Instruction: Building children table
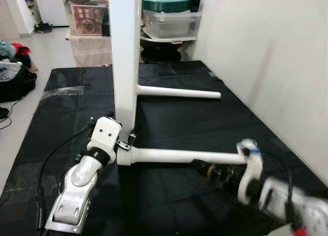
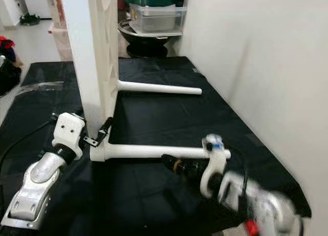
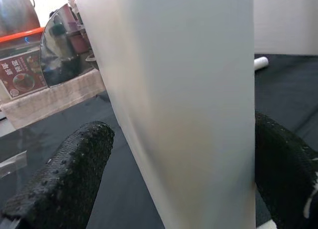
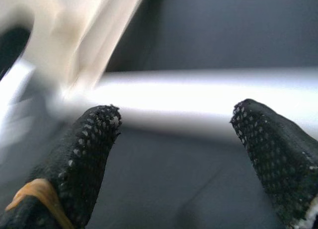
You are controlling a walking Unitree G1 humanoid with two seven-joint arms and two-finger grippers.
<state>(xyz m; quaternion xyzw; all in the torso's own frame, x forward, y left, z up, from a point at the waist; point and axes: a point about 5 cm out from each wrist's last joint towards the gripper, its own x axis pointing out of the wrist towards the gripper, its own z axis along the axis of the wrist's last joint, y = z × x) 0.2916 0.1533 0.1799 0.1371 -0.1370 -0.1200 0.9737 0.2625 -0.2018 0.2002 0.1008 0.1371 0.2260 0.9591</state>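
Plastic, smooth and white, makes up the child's tabletop (image 1: 124,57), which stands on its edge on a black cloth (image 1: 179,121) spread over a table top; its upper part is cut off by the frame. Two round white legs jut sideways from it toward the pale wall (image 1: 266,57): the far leg (image 1: 178,92) hangs above the cloth, and the near leg (image 1: 184,155) runs low over it from a flared socket at the panel's bottom corner. The left gripper (image 1: 125,138) sits at that corner, and from its wrist camera the knobbly black fingers (image 3: 69,174) stand spread on either side of the panel's flat edge, not visibly pressing it. The right gripper (image 2: 171,162) reaches in just beside the near leg from below; its dimpled rubber fingers (image 4: 87,154) are parted with the tube across the gap beyond them, and I can't tell whether they touch it. The right arm is smeared with motion blur, so its details are hard to read. Behind the panel are clear storage bins (image 1: 171,23), one with a dark green lid (image 1: 166,1), partly hidden.
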